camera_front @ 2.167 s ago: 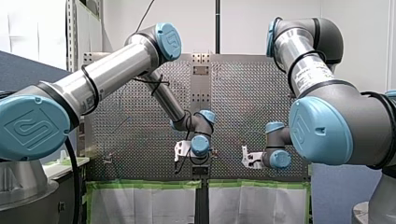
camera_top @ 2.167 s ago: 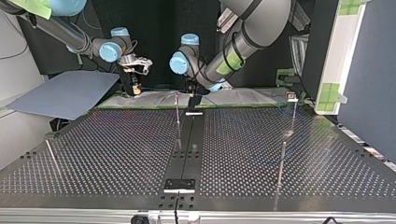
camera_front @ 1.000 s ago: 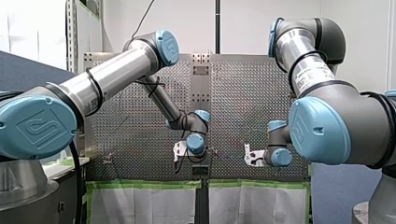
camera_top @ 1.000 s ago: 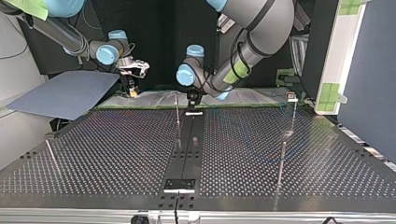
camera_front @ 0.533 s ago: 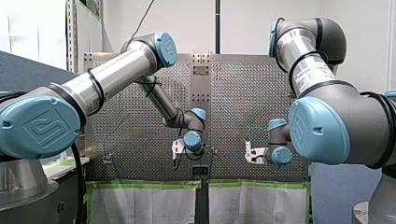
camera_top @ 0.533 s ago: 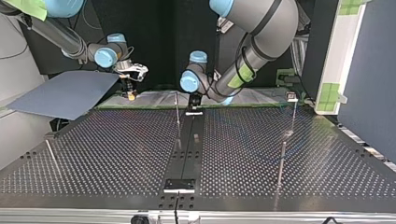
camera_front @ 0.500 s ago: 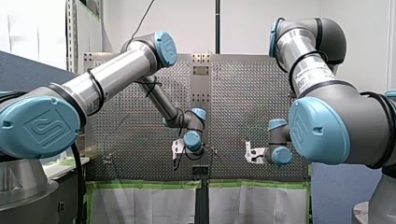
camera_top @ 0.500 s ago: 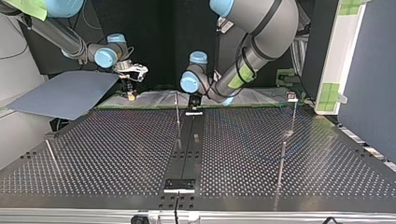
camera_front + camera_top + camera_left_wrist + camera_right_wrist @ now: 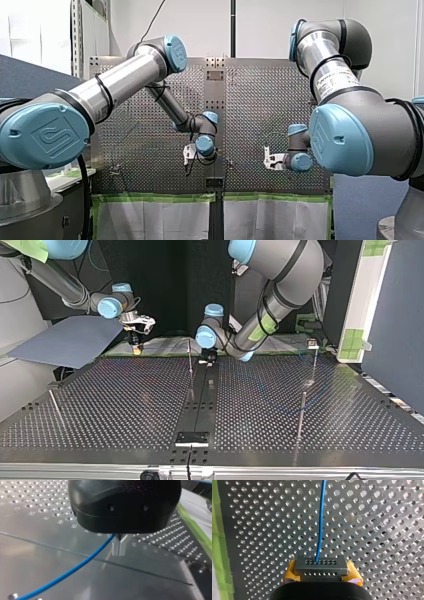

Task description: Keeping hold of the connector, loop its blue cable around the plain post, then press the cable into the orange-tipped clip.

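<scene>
In the right wrist view my right gripper [image 9: 321, 573] is shut on a grey connector [image 9: 321, 564], its yellow pads [image 9: 290, 570] on either side. The blue cable [image 9: 321, 522] leaves the connector and runs straight ahead over the perforated plate. My left gripper [image 9: 119, 547] is black, and its metal fingers are shut on the blue cable [image 9: 70, 571] just above the plate's smooth middle strip. In the top view my left gripper [image 9: 207, 359] hangs right beside a thin plain post [image 9: 190, 360]. My right gripper [image 9: 135, 344] is further to that view's left, near the far edge.
A second thin post [image 9: 301, 412] stands at the top view's right. Behind it is a post topped by a small clip [image 9: 313, 344]. A leaning rod [image 9: 56, 407] stands at the left. Green tape and white sheets line the plate's far edge [image 9: 165, 346].
My left gripper has come down and nearer the plate beside the plain post, cable still pinched. My right gripper has drifted toward the top view's left with the connector.
</scene>
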Available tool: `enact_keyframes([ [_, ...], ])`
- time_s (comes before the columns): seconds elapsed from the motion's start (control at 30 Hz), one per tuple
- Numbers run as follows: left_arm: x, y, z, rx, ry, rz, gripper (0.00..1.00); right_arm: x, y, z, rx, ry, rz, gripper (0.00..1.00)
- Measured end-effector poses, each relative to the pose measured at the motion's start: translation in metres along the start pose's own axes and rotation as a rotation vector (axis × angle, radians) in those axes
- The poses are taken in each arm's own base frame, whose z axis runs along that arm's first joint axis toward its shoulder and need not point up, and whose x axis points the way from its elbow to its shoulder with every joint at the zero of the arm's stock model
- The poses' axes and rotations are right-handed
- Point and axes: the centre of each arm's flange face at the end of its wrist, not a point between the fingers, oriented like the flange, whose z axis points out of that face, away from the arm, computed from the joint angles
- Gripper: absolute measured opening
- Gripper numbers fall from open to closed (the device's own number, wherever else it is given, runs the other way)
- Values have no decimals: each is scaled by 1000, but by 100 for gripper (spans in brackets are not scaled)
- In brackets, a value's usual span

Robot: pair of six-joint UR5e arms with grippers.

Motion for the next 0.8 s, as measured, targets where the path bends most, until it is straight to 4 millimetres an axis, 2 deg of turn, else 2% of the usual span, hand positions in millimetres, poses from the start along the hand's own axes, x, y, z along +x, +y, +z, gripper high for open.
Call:
enact_keyframes([
  [0.37,-19,6,12,-12,-18,-11,0,14,15,14,-15,20,-2,0],
  [0.8,-24,10,16,-22,-13,-13,0,23,19,22,14,50,1,0],
])
